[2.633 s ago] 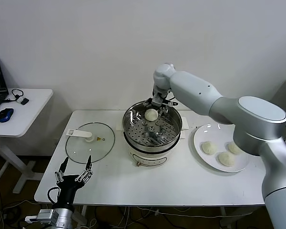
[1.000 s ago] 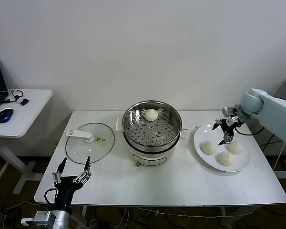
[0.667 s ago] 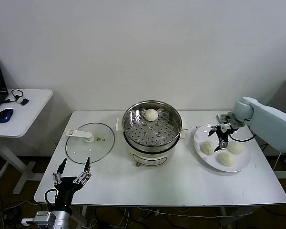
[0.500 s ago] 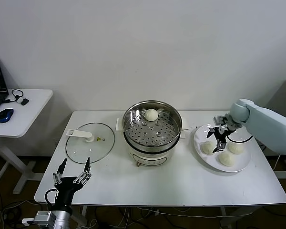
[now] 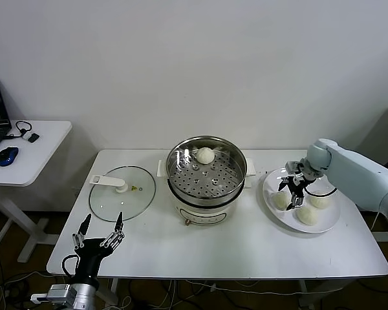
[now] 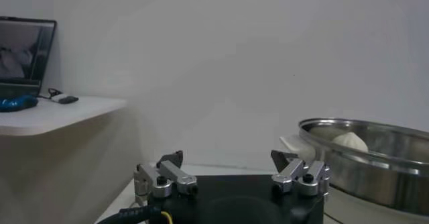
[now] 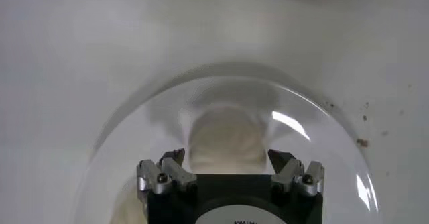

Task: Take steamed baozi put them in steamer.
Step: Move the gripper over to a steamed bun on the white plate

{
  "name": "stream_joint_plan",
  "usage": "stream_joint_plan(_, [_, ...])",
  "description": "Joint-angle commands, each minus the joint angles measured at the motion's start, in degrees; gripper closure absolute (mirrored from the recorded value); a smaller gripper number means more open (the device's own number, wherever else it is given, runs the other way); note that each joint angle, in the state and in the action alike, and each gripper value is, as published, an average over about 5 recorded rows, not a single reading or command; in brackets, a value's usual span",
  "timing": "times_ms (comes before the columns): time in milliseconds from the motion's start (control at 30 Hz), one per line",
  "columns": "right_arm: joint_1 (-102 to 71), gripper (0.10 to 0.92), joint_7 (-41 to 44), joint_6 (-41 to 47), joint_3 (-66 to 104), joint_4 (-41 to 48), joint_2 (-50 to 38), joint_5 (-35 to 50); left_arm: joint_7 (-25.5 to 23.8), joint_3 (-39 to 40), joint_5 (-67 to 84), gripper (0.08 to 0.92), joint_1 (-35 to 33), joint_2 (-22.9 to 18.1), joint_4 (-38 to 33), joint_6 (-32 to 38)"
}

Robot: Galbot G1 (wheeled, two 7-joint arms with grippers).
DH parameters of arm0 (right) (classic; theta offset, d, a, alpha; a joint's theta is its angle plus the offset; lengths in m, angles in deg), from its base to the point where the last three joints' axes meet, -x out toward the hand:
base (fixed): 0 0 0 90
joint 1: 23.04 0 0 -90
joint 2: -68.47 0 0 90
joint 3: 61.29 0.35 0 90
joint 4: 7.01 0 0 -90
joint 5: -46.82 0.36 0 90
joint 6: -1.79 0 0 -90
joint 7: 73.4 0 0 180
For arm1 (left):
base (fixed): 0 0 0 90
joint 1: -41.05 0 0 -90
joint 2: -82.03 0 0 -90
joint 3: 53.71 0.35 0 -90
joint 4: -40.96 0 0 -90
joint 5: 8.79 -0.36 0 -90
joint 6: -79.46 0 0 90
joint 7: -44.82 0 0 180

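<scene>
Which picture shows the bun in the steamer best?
The head view: the whole bun lies at the back of the steamer, seen from above. The left wrist view shows only its top over the rim. The right wrist view does not show it.

Steamer (image 5: 206, 169) mid-table with one baozi (image 5: 205, 155) inside at back, glass lid (image 5: 122, 192) to its left, plate (image 5: 328, 221) of three buns to its right.

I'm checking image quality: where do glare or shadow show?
Head view: bright glints on the steamer rim. Right wrist view: white streaks of glare on the plate; the right end effector shadows the bun. Left wrist view: dim.
</scene>
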Motion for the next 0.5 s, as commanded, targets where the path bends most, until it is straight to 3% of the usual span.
stream_joint_plan(33, [-0.57, 0.203, 0.24, -0.37, 0.70, 1.58, 0.76, -0.76, 0.00, 0.09, 0.03, 0.177, 0.04, 0.01, 0.06, -0.08])
stream_joint_plan(267, [-0.69, 0.213, 0.64, -0.48, 1.13, 1.60, 0.72, -1.21, 0.05, 0.26, 0.02, 0.177, -0.07, -0.06, 0.17, 0.03])
stream_joint_plan(500, [-0.76, 0.374, 0.76, -0.55, 1.43, 1.32, 0.56, -1.00, 0.10, 0.26, -0.16, 0.177, -0.15, -0.07, 0.18, 0.06])
